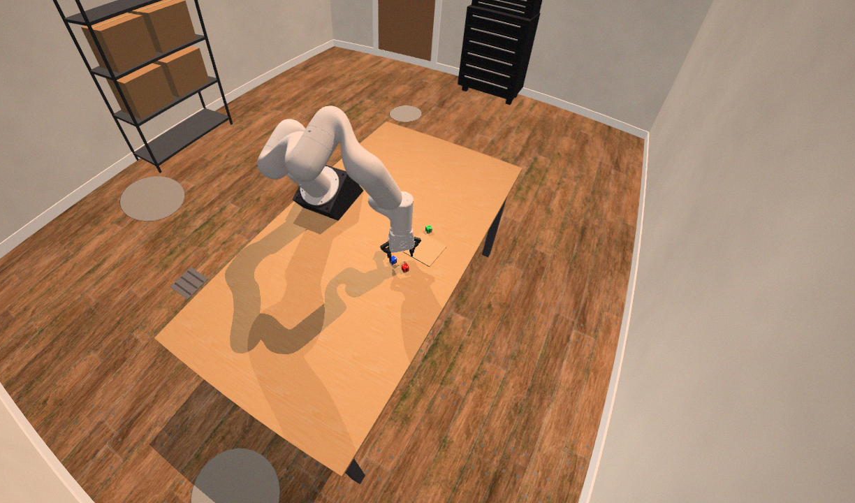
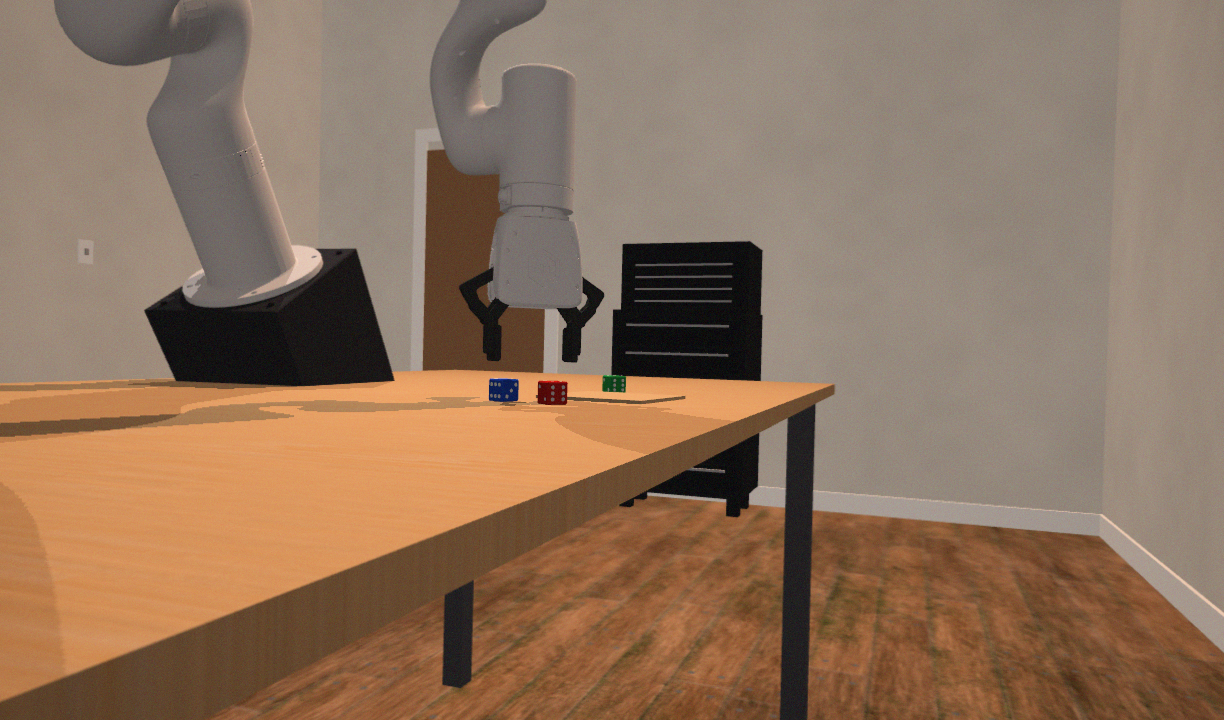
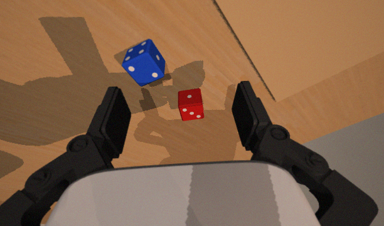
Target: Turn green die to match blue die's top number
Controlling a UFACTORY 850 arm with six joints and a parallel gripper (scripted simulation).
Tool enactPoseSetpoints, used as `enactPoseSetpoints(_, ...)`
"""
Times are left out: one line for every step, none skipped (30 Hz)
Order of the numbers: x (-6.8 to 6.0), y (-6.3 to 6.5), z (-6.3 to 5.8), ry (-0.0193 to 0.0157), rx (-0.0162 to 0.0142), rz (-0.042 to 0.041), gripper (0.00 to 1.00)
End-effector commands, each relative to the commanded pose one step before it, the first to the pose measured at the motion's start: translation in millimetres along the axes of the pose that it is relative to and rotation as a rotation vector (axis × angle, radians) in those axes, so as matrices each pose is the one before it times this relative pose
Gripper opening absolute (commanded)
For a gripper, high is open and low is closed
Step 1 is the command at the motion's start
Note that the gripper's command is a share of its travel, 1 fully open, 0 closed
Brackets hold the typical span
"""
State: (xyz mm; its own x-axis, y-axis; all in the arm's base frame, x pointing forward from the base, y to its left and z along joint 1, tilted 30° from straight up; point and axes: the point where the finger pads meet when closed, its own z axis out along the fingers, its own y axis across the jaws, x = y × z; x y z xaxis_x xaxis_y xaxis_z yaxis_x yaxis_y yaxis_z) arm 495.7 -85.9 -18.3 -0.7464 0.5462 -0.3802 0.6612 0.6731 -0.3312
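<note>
The green die [image 1: 428,228] [image 2: 613,383] lies on the table beyond the mat, outside the wrist view; its top number is too small to read. The thin tan mat [image 1: 429,252] [image 3: 305,47] lies flat. The blue die [image 1: 392,260] [image 2: 502,390] [image 3: 143,67] lies on the table beside the mat, showing 2 on top. The red die [image 1: 405,267] [image 2: 552,392] [image 3: 191,105] lies close to it, also off the mat, with 3 apparently on top. My gripper [image 1: 401,256] [image 2: 531,358] [image 3: 181,98] is wide open and empty, pointing down above the blue and red dice.
The wooden table [image 1: 330,375] [image 2: 330,501] has its long edge beyond the mat and the red die. The black robot base [image 1: 341,206] [image 2: 240,344] stands at the opposite long side. A shelf with boxes and a black cabinet [image 1: 496,56] [image 2: 688,340] stand away from the table.
</note>
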Motion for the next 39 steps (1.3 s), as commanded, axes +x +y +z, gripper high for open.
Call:
enactPoseSetpoints(-0.49, 0.48, -0.48, -0.00089, -0.00097, 0.00025, 1.00)
enactPoseSetpoints(0.00, 0.00, 0.00, 0.00000, 0.00000, 0.00000, 1.00)
enactPoseSetpoints(0.00, 0.00, 0.00, 0.00000, 0.00000, 0.00000, 1.00)
enactPoseSetpoints(0.00, 0.00, 0.00, 0.00000, 0.00000, 0.00000, 1.00)
enactPoseSetpoints(0.00, 0.00, 0.00, 0.00000, 0.00000, 0.00000, 1.00)
enactPoseSetpoints(0.00, 0.00, 0.00, 0.00000, 0.00000, 0.00000, 1.00)
enactPoseSetpoints(0.00, 0.00, 0.00, 0.00000, 0.00000, 0.00000, 1.00)
enactPoseSetpoints(0.00, 0.00, 0.00, 0.00000, 0.00000, 0.00000, 1.00)
enactPoseSetpoints(0.00, 0.00, 0.00, 0.00000, 0.00000, 0.00000, 1.00)
enactPoseSetpoints(0.00, 0.00, 0.00, 0.00000, 0.00000, 0.00000, 1.00)
enactPoseSetpoints(0.00, 0.00, 0.00, 0.00000, 0.00000, 0.00000, 1.00)
enactPoseSetpoints(0.00, 0.00, 0.00, 0.00000, 0.00000, 0.00000, 1.00)
enactPoseSetpoints(0.00, 0.00, 0.00, 0.00000, 0.00000, 0.00000, 1.00)
enactPoseSetpoints(0.00, 0.00, 0.00, 0.00000, 0.00000, 0.00000, 1.00)
enactPoseSetpoints(0.00, 0.00, 0.00, 0.00000, 0.00000, 0.00000, 1.00)
enactPoseSetpoints(0.00, 0.00, 0.00, 0.00000, 0.00000, 0.00000, 1.00)
enactPoseSetpoints(0.00, 0.00, 0.00, 0.00000, 0.00000, 0.00000, 1.00)
enactPoseSetpoints(0.00, 0.00, 0.00, 0.00000, 0.00000, 0.00000, 1.00)
enactPoseSetpoints(0.00, 0.00, 0.00, 0.00000, 0.00000, 0.00000, 1.00)
enactPoseSetpoints(0.04, -0.03, 0.00, 0.00000, 0.00000, 0.00000, 1.00)
enactPoseSetpoints(0.24, -0.17, 0.00, 0.00000, 0.00000, 0.00000, 1.00)
enactPoseSetpoints(0.58, -0.43, 0.00, 0.00000, 0.00000, 0.00000, 1.00)
enactPoseSetpoints(1.04, -0.76, 0.00, 0.00001, -0.00001, 0.00000, 1.00)
enactPoseSetpoints(1.55, -1.13, -0.01, 0.00003, -0.00002, 0.00000, 1.00)
enactPoseSetpoints(2.07, -1.51, 0.00, 0.00000, 0.00000, 0.00000, 1.00)
enactPoseSetpoints(2.58, -1.89, 0.00, 0.00000, -0.00001, 0.00000, 1.00)
enactPoseSetpoints(3.05, -2.23, 0.00, 0.00000, 0.00000, 0.00000, 1.00)
enactPoseSetpoints(3.45, -2.53, 0.00, 0.00000, 0.00000, 0.00000, 1.00)
enactPoseSetpoints(3.76, -2.75, 0.02, -0.00004, 0.00003, 0.00000, 1.00)
enactPoseSetpoints(4.00, -2.93, -0.02, 0.00004, -0.00003, 0.00000, 1.00)
enactPoseSetpoints(4.09, -2.99, 0.02, -0.00004, 0.00003, 0.00000, 1.00)
enactPoseSetpoints(0.00, 0.00, 0.00, 0.00000, 0.00000, 0.00000, 1.00)
enactPoseSetpoints(0.00, 0.00, 0.00, 0.00000, 0.00000, 0.00000, 1.00)
enactPoseSetpoints(4.10, -3.00, 0.00, 0.00000, 0.00000, 0.00000, 1.00)
enactPoseSetpoints(3.98, -2.91, 0.00, 0.00000, 0.00000, 0.00000, 1.00)
enactPoseSetpoints(3.76, -2.75, 0.00, 0.00000, 0.00000, 0.00000, 1.00)
enactPoseSetpoints(3.44, -2.52, 0.00, 0.00000, 0.00000, 0.00000, 1.00)
enactPoseSetpoints(3.04, -2.22, 0.00, 0.00000, 0.00000, 0.00000, 1.00)
enactPoseSetpoints(2.57, -1.88, 0.00, 0.00000, 0.00001, 0.00000, 1.00)
